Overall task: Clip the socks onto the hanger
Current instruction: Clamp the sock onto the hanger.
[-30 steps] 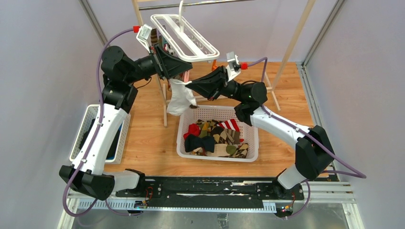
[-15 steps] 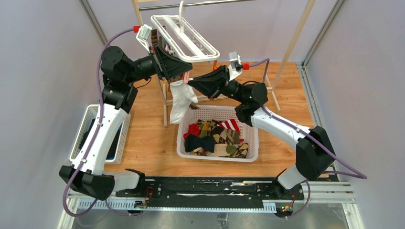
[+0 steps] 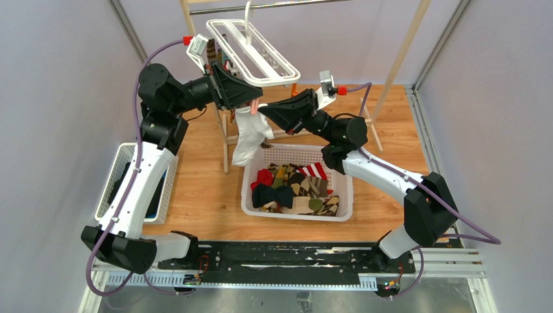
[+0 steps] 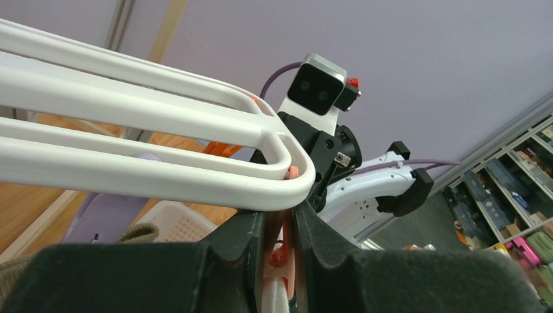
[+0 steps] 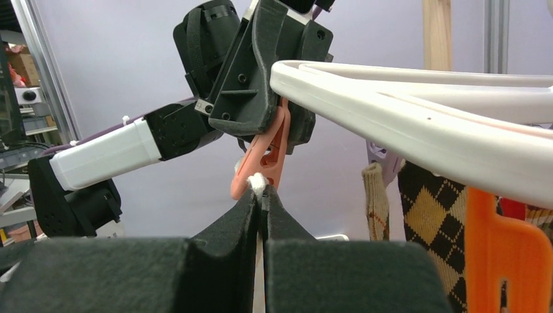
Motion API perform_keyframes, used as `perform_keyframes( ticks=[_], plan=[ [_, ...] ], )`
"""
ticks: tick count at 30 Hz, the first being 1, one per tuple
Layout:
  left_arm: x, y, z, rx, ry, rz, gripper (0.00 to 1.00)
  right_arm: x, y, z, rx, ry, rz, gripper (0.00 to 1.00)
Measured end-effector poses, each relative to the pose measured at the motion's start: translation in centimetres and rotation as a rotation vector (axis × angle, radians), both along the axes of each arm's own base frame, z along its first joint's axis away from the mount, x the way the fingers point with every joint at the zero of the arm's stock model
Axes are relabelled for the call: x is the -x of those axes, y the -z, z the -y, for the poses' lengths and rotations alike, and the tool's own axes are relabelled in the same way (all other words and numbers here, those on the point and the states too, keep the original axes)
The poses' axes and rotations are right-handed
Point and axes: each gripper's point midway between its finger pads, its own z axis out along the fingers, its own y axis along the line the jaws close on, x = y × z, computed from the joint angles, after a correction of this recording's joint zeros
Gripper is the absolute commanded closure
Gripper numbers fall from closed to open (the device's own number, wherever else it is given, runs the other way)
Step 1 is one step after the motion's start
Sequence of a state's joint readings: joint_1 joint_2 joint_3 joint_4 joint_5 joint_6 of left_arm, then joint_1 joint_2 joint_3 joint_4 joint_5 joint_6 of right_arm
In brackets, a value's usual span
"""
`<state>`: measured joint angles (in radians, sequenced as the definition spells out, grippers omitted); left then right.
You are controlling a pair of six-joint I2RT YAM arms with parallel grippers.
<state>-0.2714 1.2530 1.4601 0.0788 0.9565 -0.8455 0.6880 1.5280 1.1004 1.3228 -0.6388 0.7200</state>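
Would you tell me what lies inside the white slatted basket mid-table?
A heap of mixed-colour fabric socks fills the white slatted plastic basket; its floor and any lower socks are covered.

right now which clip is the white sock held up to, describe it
Follow the white hanger to its rounded near end, where both hands meet. The salmon clip hangs just below: paler than the orange clip further along, and the only one pinched in the left hand, with the right hand holding the white sock at its mouth.
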Motion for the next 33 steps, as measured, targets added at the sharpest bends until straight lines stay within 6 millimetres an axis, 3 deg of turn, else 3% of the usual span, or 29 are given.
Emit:
perform_keyframes(
  ticks=[7,20,29,33],
  plan=[
    [-0.01,-0.08,-0.02,0.000,-0.001,0.010,1.00,0.08,-0.62,0.39,-0.030,-0.010,-0.018,1.00],
    [0.10,0.01,-0.11,-0.020,-0.005,0.063,0.52,0.05,-0.72,0.44,-0.036,-0.010,-0.024,1.00],
    [0.37,-0.14,-0.23,-0.024,-0.009,0.083,0.50,0.10,-0.62,0.41,-0.018,-0.008,-0.031,0.99],
    [0.49,0.02,-0.29,-0.032,-0.010,0.082,0.50,0.11,-0.60,0.47,0.001,0.005,-0.030,0.84]
  ],
)
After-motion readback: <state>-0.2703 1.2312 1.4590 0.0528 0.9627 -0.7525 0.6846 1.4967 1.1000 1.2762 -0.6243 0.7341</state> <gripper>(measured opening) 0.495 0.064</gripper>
